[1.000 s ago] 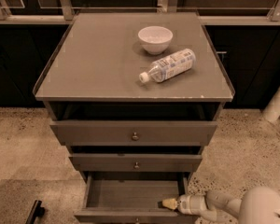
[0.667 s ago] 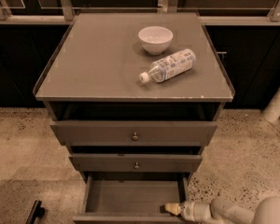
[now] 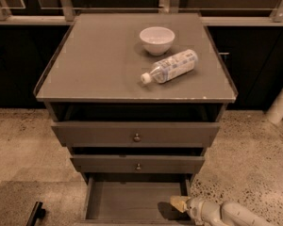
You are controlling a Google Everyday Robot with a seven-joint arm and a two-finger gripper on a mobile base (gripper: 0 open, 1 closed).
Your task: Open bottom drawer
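The bottom drawer (image 3: 132, 199) of the grey-brown cabinet stands pulled out, its bare inside showing; its front and knob are cut off by the frame's lower edge. My gripper (image 3: 179, 203) reaches in from the lower right on a white arm, its pale tip over the drawer's right front corner. Above it are the middle drawer (image 3: 137, 164) and the top drawer (image 3: 136, 133), both partly open, each with a small round knob.
On the cabinet top (image 3: 94, 65) stand a white bowl (image 3: 157, 39) and a plastic bottle (image 3: 170, 67) lying on its side. Dark cabinets run along the back. A white pipe (image 3: 280, 102) stands at the right. A dark object (image 3: 35, 214) lies on the speckled floor at the lower left.
The gripper has risen, and the bottom drawer has come slightly further out.
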